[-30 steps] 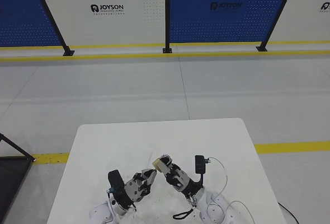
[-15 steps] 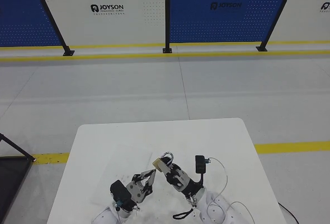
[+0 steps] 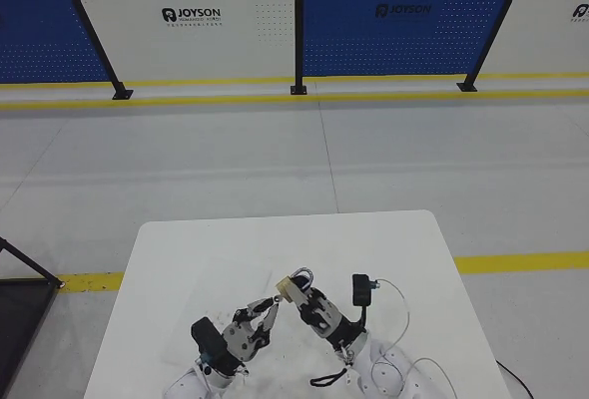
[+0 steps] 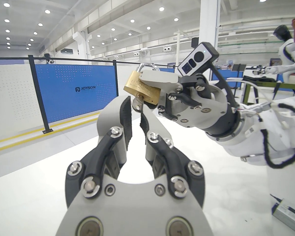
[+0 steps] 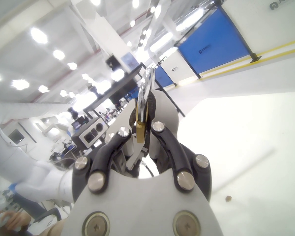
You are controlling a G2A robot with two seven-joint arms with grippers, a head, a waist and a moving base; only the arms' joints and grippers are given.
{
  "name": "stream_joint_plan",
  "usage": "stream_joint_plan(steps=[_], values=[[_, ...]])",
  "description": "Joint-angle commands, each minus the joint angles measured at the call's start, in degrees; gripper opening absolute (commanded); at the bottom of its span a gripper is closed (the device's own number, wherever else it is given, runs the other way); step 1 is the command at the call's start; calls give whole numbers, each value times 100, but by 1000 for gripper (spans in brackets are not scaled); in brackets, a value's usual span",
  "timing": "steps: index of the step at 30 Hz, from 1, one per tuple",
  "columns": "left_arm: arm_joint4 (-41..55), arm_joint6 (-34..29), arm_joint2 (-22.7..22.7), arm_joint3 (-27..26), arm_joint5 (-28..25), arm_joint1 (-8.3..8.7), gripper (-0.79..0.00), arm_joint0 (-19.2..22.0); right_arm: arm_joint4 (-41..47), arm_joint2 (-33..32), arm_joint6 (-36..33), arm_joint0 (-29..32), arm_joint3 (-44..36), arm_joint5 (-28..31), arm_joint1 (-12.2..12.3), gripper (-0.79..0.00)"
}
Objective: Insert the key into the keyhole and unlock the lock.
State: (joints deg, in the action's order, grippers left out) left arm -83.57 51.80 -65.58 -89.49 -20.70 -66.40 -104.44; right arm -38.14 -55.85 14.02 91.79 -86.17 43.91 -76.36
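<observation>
Right in front of me, low on the table (image 3: 374, 249) at about 6 o'clock in the top view, my left gripper (image 4: 135, 108) sits at the head of the key (image 4: 137, 103). I cannot tell if it is pinching the key or just loose around it. The key looks pushed into the hole at the bottom of the lock (image 4: 142, 90), so I think the first part of the job is done.

Just past that, my right gripper (image 5: 147, 99) squeezes the gold lock by its flat sides and holds it up off the table. One leg of the silver loop (image 4: 146, 66) goes into the lock body. The other leg is hidden. I think the loop has popped open, so the turn is done.

From above, the lock's long way runs from 7 o'clock to 1 o'clock. The loop points to 1 o'clock, away from me. The key lies on the same line, with its head sticking out to 7 o'clock, toward my left gripper.

Far off at 12 o'clock stands a blue and white fence (image 3: 394, 40).
</observation>
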Motion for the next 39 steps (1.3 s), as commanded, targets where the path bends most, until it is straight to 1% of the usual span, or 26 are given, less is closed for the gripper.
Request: stream_joint_plan(steps=[1,4,6,7,9,11,13,18,24,25,26,27,28,30,33,36,39], values=[[90,-69,-161,-85,-268,46,0,-73,48,-3,-20,-35,20,-53,-4,-785],[207,-147,-563,-196,-637,144,0,-257,266,20,-193,-168,155,-227,-21,-785],[353,-178,-953,-219,-937,225,0,-429,473,97,-553,-385,344,-567,-51,-785],[410,-192,-1191,-220,-985,264,0,-515,549,164,-766,-524,450,-788,-76,-785],[384,-223,-1672,-172,-923,337,0,-681,714,373,-1204,-812,695,-1231,-145,-785],[413,-292,-2084,-27,-876,394,0,-835,689,661,-1642,-1112,1002,-1693,-233,-785],[409,-370,-2435,137,-750,435,0,-933,704,1003,-2097,-1386,1275,-2002,-338,-785],[654,-364,-2806,466,-840,473,0,-974,802,1736,-2890,-1975,1862,-2620,-634,-785],[673,-352,-2813,493,-849,472,0,-968,685,2351,-3093,-2421,2415,-3216,-977,-785],[673,-352,-2813,493,-849,472,0,-968,652,2417,-3138,-2488,2504,-3320,-1024,-702],[673,-352,-2813,493,-849,472,0,-968,588,2472,-3125,-2552,2580,-3429,-1066,-453],[673,-352,-2813,493,-849,472,0,-968,534,2521,-3088,-2596,2643,-3515,-1105,-409],[673,-352,-2813,493,-849,472,0,-968,487,2558,-3061,-2628,2704,-3571,-1135,0],[673,-352,-2813,493,-849,472,0,-968,424,2594,-2998,-2667,2765,-3570,-1173,0],[673,-352,-2813,493,-849,472,0,-968,140,2612,-2929,-2681,2745,-3589,-1163,0],[673,-352,-2813,493,-849,472,0,-968,-213,2552,-2837,-2597,2528,-3663,-1085,0],[673,-352,-2813,493,-849,472,0,-968,-590,2401,-2782,-2412,2105,-3743,-943,0]])
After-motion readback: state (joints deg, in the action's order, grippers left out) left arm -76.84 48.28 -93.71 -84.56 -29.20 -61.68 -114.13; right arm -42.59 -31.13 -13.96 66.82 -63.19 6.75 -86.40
